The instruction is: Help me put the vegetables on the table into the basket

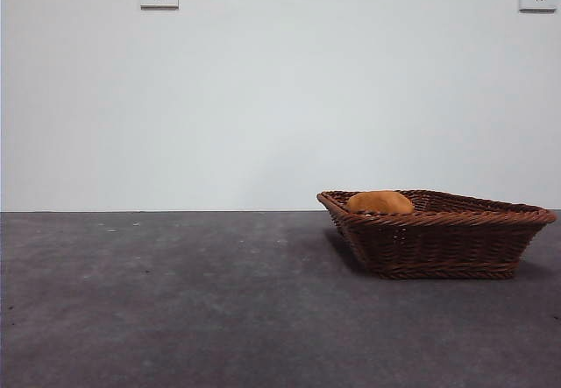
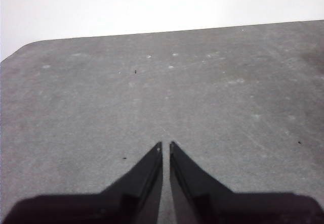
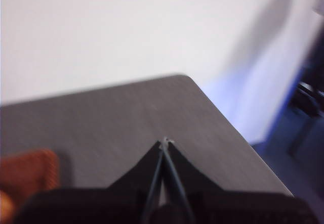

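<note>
The left gripper [image 2: 166, 144] hangs over bare table [image 2: 152, 92], jaws nearly touching, holding nothing. The right gripper [image 3: 165, 142] is pinched together near a table corner, also empty. The potato [image 1: 379, 202] lies inside the basket [image 1: 438, 243], toward the table's right edge.

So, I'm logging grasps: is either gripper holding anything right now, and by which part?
Nothing is held. The left gripper and right gripper are both shut and empty; the potato lies in the basket.
</note>
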Action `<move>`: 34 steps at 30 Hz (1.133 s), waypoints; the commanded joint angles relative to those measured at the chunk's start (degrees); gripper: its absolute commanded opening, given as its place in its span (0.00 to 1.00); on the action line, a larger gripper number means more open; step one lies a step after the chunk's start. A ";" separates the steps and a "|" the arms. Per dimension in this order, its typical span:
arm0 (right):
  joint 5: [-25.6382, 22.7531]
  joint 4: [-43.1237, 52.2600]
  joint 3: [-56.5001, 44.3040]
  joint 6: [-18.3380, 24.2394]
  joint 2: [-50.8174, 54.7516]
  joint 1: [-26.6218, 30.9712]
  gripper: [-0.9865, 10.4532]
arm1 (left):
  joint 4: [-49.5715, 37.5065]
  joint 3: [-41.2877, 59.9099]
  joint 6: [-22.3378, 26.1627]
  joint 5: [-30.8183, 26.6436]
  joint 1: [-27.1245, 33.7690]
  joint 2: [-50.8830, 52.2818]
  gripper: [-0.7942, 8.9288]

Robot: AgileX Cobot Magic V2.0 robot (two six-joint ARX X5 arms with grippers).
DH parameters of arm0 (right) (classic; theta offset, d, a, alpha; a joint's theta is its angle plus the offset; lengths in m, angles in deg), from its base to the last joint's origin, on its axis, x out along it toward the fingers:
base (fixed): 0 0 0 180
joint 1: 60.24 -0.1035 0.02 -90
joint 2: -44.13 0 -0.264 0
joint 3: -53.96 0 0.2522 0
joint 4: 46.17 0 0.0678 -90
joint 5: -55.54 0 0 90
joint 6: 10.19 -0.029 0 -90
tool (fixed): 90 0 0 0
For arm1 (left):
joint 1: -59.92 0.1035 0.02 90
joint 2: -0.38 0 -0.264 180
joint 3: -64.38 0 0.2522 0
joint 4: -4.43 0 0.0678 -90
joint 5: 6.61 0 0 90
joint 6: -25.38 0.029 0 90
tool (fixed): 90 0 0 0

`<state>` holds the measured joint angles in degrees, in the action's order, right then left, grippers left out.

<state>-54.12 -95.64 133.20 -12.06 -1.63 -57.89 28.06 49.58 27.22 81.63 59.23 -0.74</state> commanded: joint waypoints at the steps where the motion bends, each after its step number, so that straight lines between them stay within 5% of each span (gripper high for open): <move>1: -0.94 -0.44 -8.57 1.18 5.53 0.37 0.09 | -0.39 0.52 -0.13 0.28 0.07 -0.02 0.11; 5: -3.17 2.75 -20.17 5.51 14.08 0.74 0.09 | -0.39 0.52 -0.13 0.28 0.07 -0.02 0.11; 8: -5.09 9.81 -29.33 5.42 19.54 2.56 0.09 | -0.39 0.52 -0.13 0.28 0.07 -0.02 0.11; 18: 0.37 34.36 -54.03 1.84 34.99 3.82 0.09 | -0.39 0.52 -0.13 0.28 0.07 -0.02 0.11; 24: 3.17 35.41 -61.48 1.88 43.30 3.82 0.09 | -0.39 0.52 -0.13 0.28 0.07 -0.02 0.11; 34: 15.50 33.44 -64.54 1.95 45.31 3.34 0.09 | -0.39 0.52 -0.13 0.28 0.07 -0.02 0.11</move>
<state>-38.93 -62.42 69.31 -9.56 43.50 -54.39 28.04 49.58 27.22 81.63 59.23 -0.74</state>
